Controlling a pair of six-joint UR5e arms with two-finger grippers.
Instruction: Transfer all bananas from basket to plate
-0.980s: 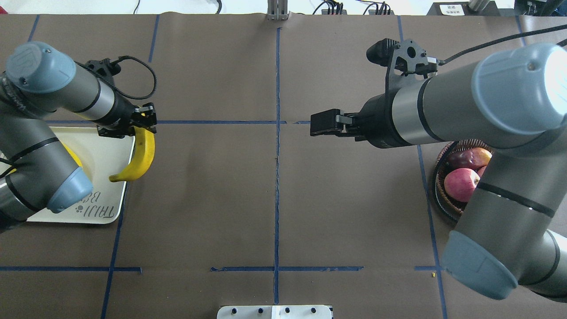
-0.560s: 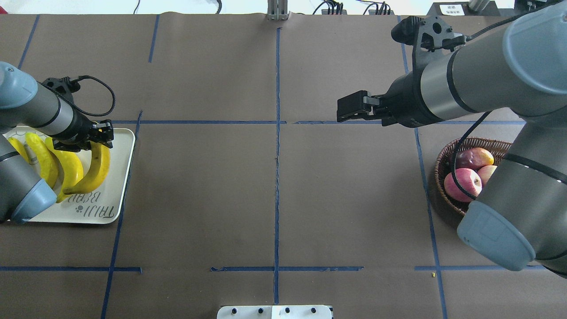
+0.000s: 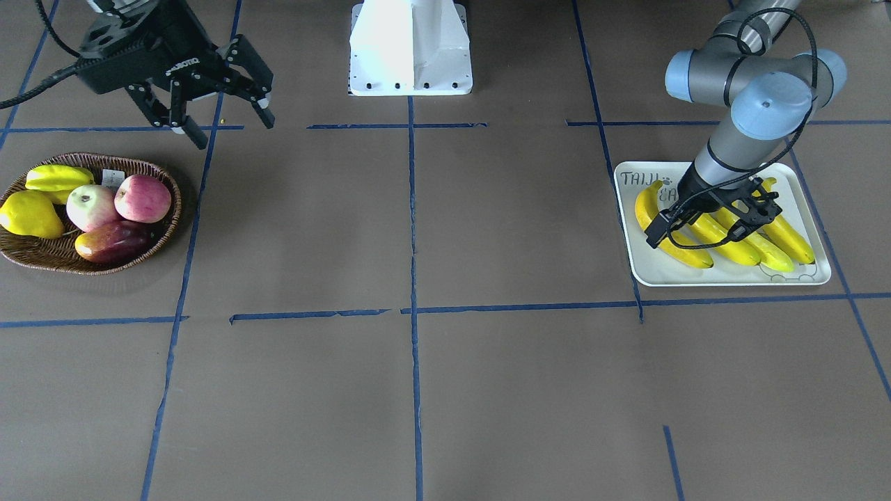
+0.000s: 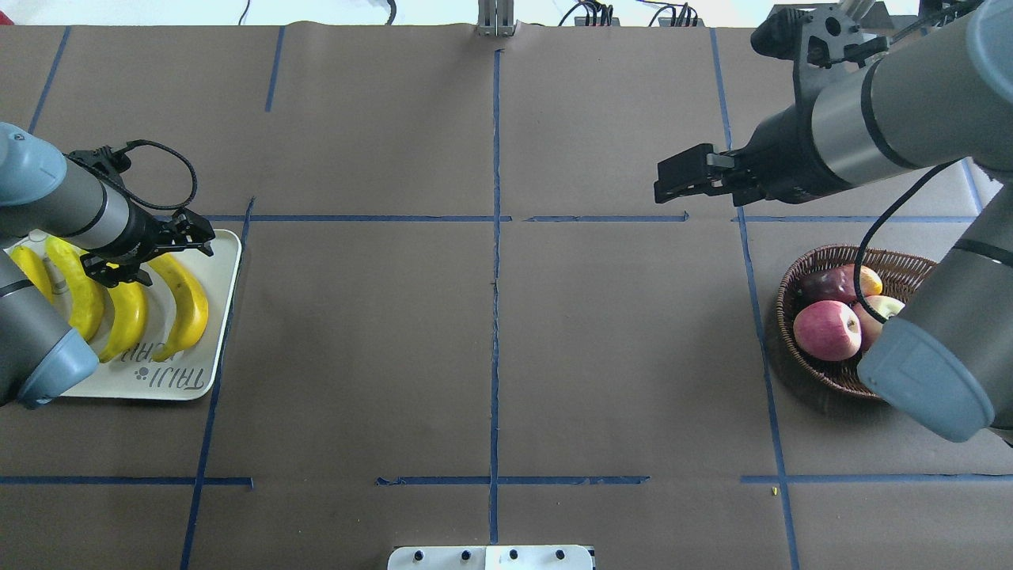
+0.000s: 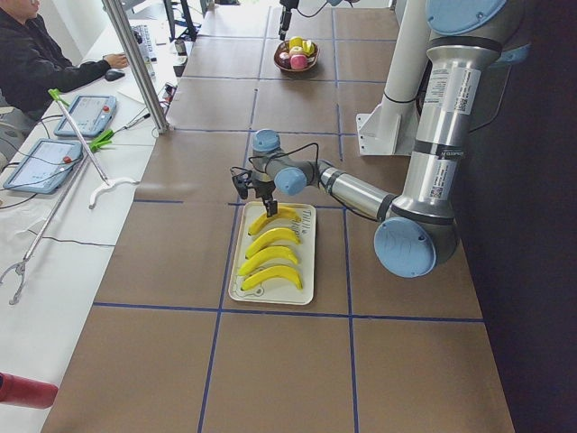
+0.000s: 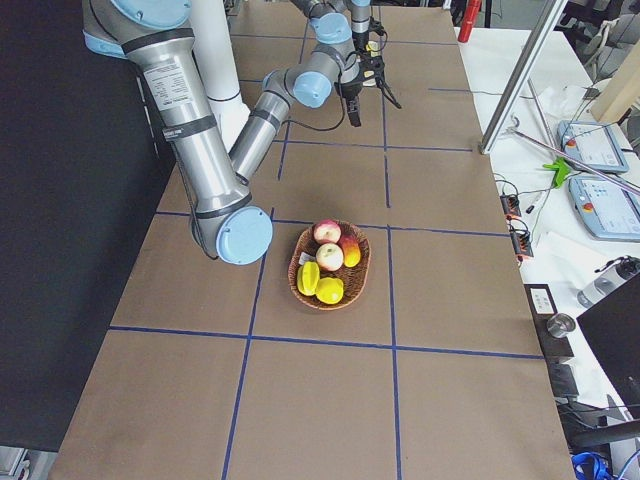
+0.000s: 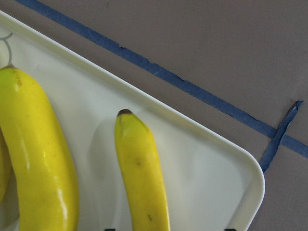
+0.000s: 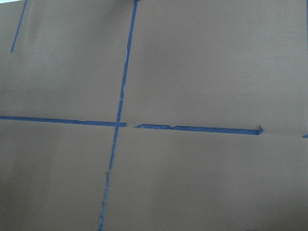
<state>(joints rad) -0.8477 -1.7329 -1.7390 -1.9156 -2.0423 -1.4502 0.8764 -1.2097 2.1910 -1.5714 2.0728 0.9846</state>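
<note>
all four bananas lie side by side on plate, at the left end of the table. left gripper sits low over them, jaws spread wide, gripping nothing. it straddles the banana nearest table centre; the wrist view shows that one's dark tip flat on the plate. can't tell if a finger touches it. right gripper is also spread and empty, raised, well apart from basket, toward centre. basket at the right end holds two apples, dark red fruit, pear, star fruit.
</note>
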